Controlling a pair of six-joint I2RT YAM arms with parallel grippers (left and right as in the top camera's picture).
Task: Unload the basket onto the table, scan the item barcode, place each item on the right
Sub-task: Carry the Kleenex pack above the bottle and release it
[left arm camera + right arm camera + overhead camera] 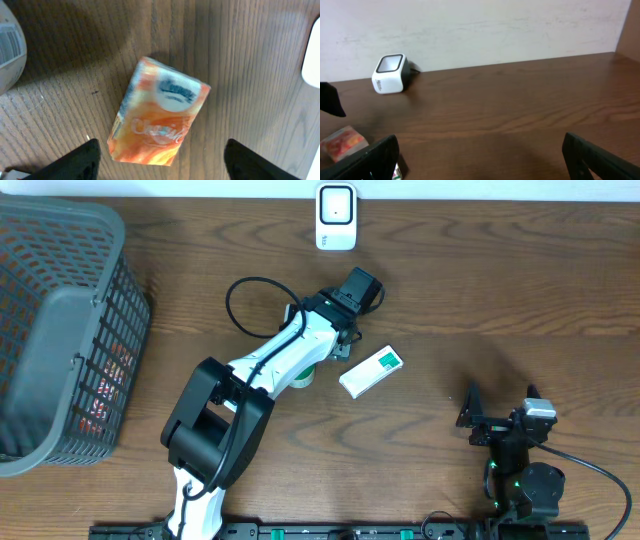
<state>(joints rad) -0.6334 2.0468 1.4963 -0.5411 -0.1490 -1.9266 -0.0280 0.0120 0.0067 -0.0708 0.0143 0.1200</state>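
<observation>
An orange tissue pack (160,120) lies flat on the wooden table, white oval label up. My left gripper (162,145) hovers over it, open, with one dark finger (75,162) well off to each side and neither touching the pack. In the overhead view the left arm (290,355) covers the pack. The white barcode scanner (335,217) stands at the table's far edge, and the right wrist view shows it as well (390,74). My right gripper (498,420) rests open at the near right with nothing between its fingers.
A white and green box (370,370) lies just right of the left arm. A round item with a barcode label (7,47) sits beside the pack. A grey mesh basket (60,330) holding packaged goods fills the left side.
</observation>
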